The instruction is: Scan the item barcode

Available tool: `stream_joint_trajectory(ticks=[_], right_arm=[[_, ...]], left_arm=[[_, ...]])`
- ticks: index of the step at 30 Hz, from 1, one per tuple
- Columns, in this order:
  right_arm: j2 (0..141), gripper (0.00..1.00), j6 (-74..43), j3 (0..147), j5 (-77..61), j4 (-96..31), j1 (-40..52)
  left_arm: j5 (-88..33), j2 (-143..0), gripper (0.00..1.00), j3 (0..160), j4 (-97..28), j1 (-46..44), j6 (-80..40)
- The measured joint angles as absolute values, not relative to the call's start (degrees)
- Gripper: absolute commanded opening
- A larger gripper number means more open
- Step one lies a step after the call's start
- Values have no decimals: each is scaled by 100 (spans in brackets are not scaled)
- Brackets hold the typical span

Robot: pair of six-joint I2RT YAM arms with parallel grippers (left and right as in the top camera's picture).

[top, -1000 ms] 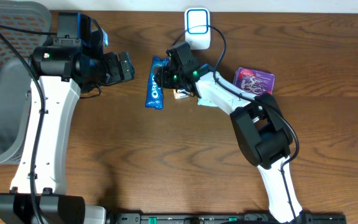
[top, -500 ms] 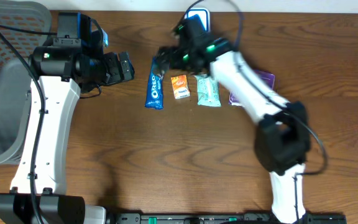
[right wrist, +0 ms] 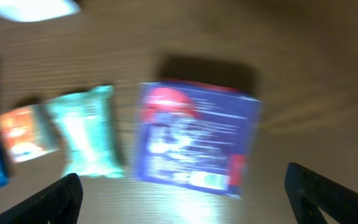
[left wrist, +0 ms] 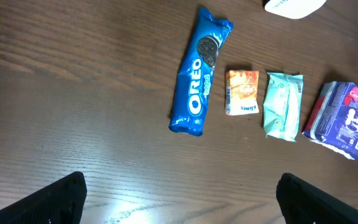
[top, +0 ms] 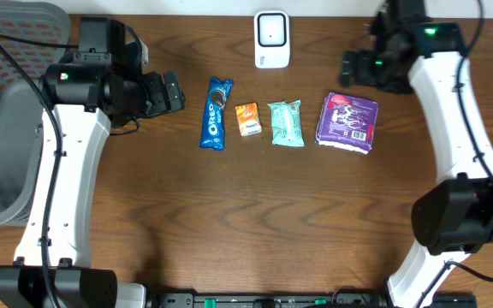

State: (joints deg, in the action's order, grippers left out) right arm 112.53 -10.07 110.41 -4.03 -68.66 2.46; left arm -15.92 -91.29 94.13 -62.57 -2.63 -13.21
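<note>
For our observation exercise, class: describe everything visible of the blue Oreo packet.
The Oreo packet is a long, narrow blue wrapper, glossy like plastic film, with white OREO lettering along its length and a biscuit pictured near its far end. It looks sealed. It lies flat on the wooden table, slightly slanted, ending a row of four items, apart from the small orange packet beside it. Only the table touches it.

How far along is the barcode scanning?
Done: Oreo pack, orange packet, mint packet and purple pack lie in a row near the scanner; which were scanned cannot be told. In hand: nothing; left gripper and right gripper are open, empty. Left: pick an item, show its barcode.
</note>
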Motion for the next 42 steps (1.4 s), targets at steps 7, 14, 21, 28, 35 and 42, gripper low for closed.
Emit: stream_joint_trajectory(ticks=[7, 14, 21, 28, 35, 42], right_arm=[[11365, 99, -926, 10189, -202, -6423, -405], [11421, 98, -768, 9091, -1157, -5505, -733], [11421, 81, -661, 8267, -2047, -4665, -871], [11424, 37, -607, 7861, -2283, -4169, -878], [11424, 6, -639, 7946, -2414, -4217, -878], [11395, 1, -626, 8661, -1951, -4877, -825]], left_arm=[[-1592, -9129, 98, 9413, -6257, -263, -1321], [-1592, -9129, 98, 9413, -6257, -263, -1321], [-1592, -9129, 98, 9413, -6257, -263, -1321], [-1592, -9129, 98, 9413, -6257, -263, -1323], [-1592, -9129, 98, 9413, -6257, -263, -1323], [-1592, -9129, 98, 9413, -6257, -263, -1321]])
